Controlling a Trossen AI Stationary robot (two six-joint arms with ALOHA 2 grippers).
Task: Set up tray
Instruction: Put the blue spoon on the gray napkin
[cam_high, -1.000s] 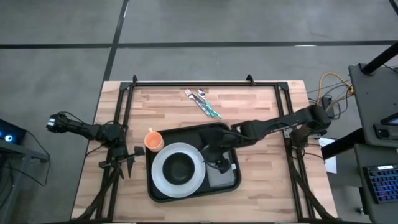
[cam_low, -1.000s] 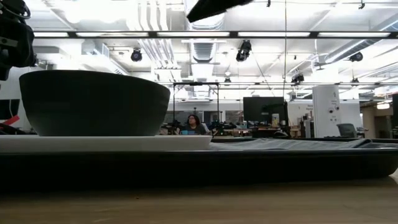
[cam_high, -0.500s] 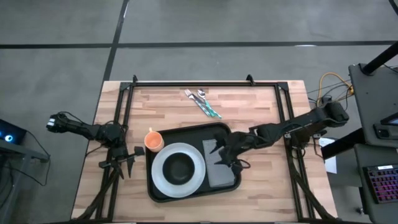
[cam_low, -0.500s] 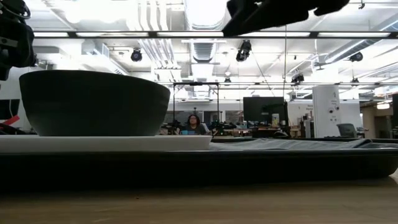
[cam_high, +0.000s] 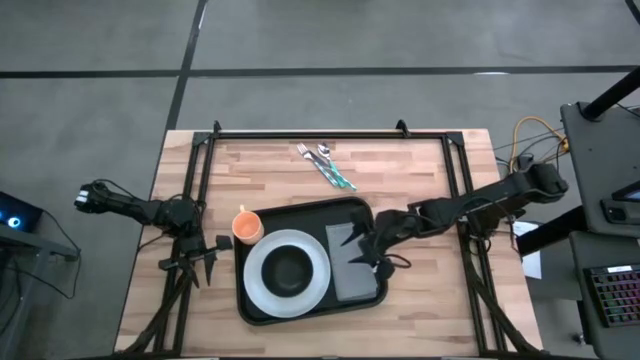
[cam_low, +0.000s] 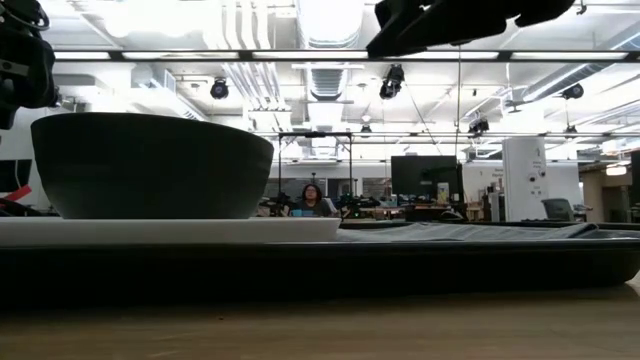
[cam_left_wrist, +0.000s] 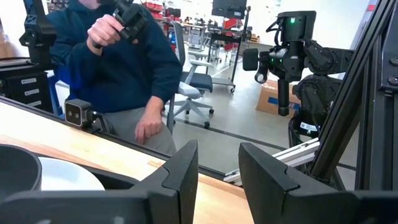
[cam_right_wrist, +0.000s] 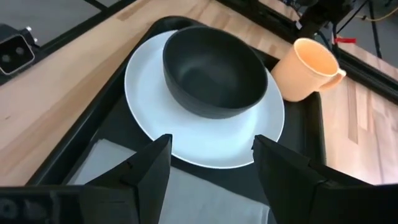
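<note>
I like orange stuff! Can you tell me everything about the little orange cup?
The orange cup is a small, pale orange mug, looks like plastic, with a little handle on one side. It stands upright and looks empty. It sits on the black tray, in its far left corner, close to the white plate. Nothing holds it.

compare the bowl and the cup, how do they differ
The bowl is dark grey, wide and handleless; the cup is orange, narrower, with a side handle. The bowl sits on the white plate inside the tray; the cup stands beside the plate near the tray's corner. Both are upright and look empty.
</note>
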